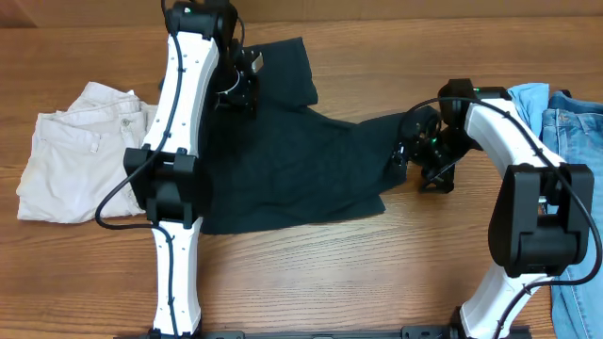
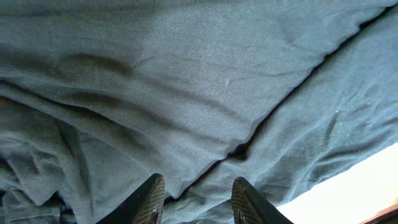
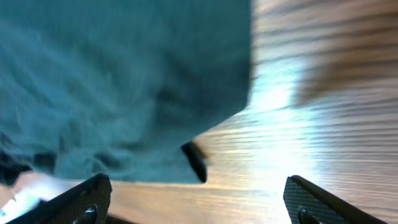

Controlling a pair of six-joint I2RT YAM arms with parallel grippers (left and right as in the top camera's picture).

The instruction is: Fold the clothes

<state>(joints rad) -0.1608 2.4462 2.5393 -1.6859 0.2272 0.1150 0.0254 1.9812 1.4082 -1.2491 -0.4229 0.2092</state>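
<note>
left jaws part open well above a crease in the black t-shirt (image 1: 283, 169); right jaws wide, seemingly empty, at its edge on the counter (image 1: 377, 273), poised for pinching.

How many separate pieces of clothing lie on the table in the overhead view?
3: cream shorts at the left, the dark T-shirt in the middle, blue jeans at the right edge, partly cut off; more may be hidden there.

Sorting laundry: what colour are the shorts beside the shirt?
The shorts are cream-white, clearest in the overhead view.
</note>
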